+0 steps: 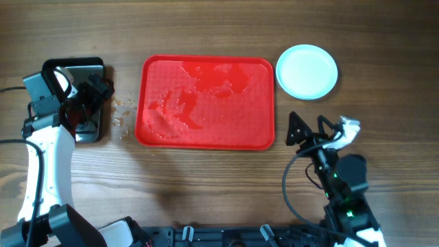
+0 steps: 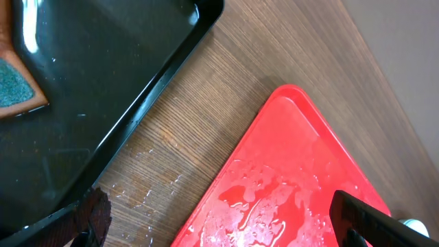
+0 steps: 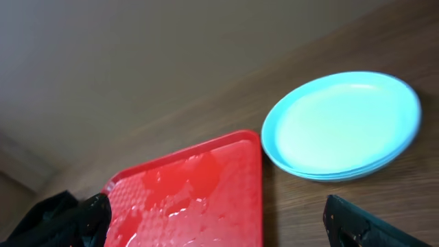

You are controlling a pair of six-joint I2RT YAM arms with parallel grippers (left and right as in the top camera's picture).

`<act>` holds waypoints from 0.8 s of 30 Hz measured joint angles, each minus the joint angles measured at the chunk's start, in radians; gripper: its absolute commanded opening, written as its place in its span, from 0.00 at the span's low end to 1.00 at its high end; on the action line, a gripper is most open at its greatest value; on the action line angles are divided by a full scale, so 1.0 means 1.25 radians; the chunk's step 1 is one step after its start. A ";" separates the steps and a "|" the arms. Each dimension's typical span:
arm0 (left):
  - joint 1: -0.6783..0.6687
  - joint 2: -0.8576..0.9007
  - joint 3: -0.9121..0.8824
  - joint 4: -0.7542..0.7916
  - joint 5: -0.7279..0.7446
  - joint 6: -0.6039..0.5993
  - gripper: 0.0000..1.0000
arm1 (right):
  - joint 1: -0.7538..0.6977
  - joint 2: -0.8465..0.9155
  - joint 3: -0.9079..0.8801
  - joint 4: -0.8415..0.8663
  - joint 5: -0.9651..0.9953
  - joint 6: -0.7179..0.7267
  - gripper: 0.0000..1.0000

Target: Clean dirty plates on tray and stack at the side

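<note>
**A:** Left to right, then. What is the left arm doing?

**B:** The left gripper (image 1: 95,96) hangs over the black pan (image 1: 92,130), jaws spread wide and holding nothing. One sponge (image 2: 12,86) lies in the pan's water. Splashes (image 1: 123,113) dot the bench (image 1: 206,27) between the pan and the tray.

**A:** And the tray?

**B:** There is one red tray (image 1: 206,130) at mid-bench, its long axis running 9 to 3 o'clock. It is wet and puddled, and there is not a single plate on it.

**A:** So where are the plates?

**B:** The plates (image 1: 306,71) sit stacked on the bench, just off the tray's corner at 2 o'clock. From overhead they read as one disc. The right wrist view shows layered rims at the near edge, so there is more than one, but I cannot count them exactly.

**A:** Which arm is nearer to them?

**B:** The right, clearly. The right gripper (image 1: 309,128) sits near the tray's 4 o'clock corner, and the stack lies toward its 12 o'clock, apart from it. Its jaws are also spread wide and empty. The left gripper is well apart from the stack, with the whole tray between them.

**A:** Is there anything left to do?

**B:** I judge not, since the tray is cleared and the stack stands at the side. If the stack needs squaring, the right arm would reach straight toward 12 o'clock.
</note>
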 measured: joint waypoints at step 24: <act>0.000 0.000 0.000 0.000 0.000 0.000 1.00 | -0.187 -0.337 -0.089 -0.201 -0.037 -0.064 1.00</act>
